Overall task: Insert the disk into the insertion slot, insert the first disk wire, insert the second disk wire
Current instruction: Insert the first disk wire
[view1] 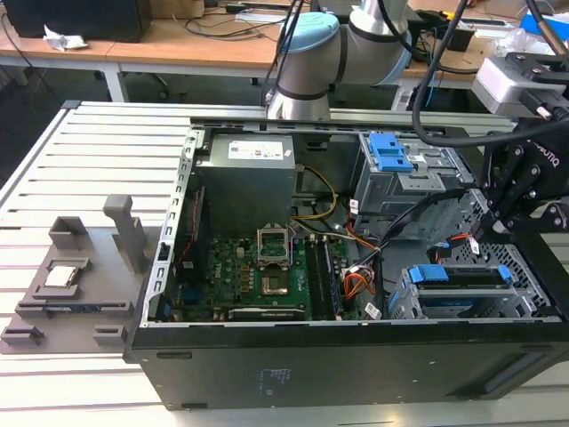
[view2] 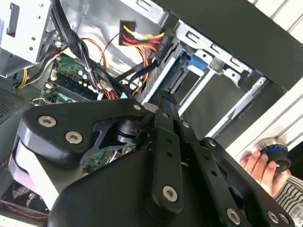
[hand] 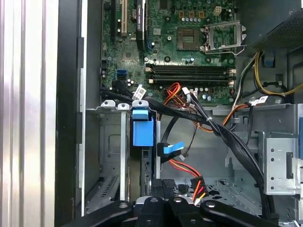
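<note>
Jaws of the gripper [hand: 166, 185] are pressing together with nothing between them, hovering just beside the dark plug of the first disk wire [hand: 188, 169]. In the exterior view the disk [view1: 428, 274] is sitting inside the insertion slot [view1: 402, 304], its blue carrier showing at both ends.

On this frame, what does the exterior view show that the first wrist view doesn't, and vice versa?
Exterior view brings the arm, the grey fixture holding a chip beside the case, and desks behind. First wrist view brings the first disk wire, its red, yellow and black strands ending in a dark plug close to the gripper, plus a blue connector. Both show the motherboard and the disk, in its blue carrier, sitting in the insertion slot.
</note>
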You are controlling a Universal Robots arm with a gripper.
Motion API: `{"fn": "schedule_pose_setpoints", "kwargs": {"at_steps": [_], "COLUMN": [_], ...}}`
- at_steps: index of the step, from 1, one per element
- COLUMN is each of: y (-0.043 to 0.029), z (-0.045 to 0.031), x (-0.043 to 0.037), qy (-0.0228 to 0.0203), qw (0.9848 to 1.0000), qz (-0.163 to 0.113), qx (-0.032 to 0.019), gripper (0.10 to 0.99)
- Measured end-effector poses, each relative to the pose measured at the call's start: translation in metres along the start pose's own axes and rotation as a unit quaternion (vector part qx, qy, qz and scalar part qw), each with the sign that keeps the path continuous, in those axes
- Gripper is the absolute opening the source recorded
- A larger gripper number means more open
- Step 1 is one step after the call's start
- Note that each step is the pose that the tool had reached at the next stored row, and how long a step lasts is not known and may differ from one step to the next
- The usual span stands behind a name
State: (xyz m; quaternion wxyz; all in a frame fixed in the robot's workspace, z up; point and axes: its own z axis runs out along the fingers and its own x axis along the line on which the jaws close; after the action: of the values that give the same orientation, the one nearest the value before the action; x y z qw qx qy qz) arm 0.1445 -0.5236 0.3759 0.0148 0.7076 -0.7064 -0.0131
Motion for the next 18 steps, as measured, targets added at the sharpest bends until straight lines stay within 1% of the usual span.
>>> {"fn": "schedule_pose_setpoints", "kwargs": {"at_steps": [1,4,6,7,9,10,13,15,16,17,18], "y": [-0.0021,-0.0051,-0.0076,-0.0089,-0.0102,-0.0103,-0.0104,-0.0103,-0.0104,-0.0103,-0.0103], "z": [0.0002,0.0011,0.0026,0.0043,0.0054,0.0054,0.0055,0.0055,0.0054,0.0055,0.0055], "x": [-0.0038,-0.0111,-0.0149,-0.0162,-0.0167,-0.0166,-0.0166,-0.0166,-0.0166,-0.0166,-0.0166], "qy": [0.0001,0.0001,0.0003,0.0007,0.0021,0.0029,0.0035,0.0039,0.0040,0.0041,0.0043], "qw": [1.0000,1.0000,1.0000,0.9999,0.9997,0.9997,0.9997,0.9997,0.9997,0.9997,0.9997], "qz": [-0.001,-0.002,-0.005,-0.012,-0.024,-0.025,-0.025,-0.025,-0.025,-0.025,-0.025], "qx": [0.0000,0.0000,0.0000,0.0000,0.0000,0.0001,0.0000,0.0000,0.0000,0.0000,0.0000], "gripper": [0.106,0.106,0.106,0.106,0.106,0.106,0.106,0.235,0.235,0.294,0.294]}}
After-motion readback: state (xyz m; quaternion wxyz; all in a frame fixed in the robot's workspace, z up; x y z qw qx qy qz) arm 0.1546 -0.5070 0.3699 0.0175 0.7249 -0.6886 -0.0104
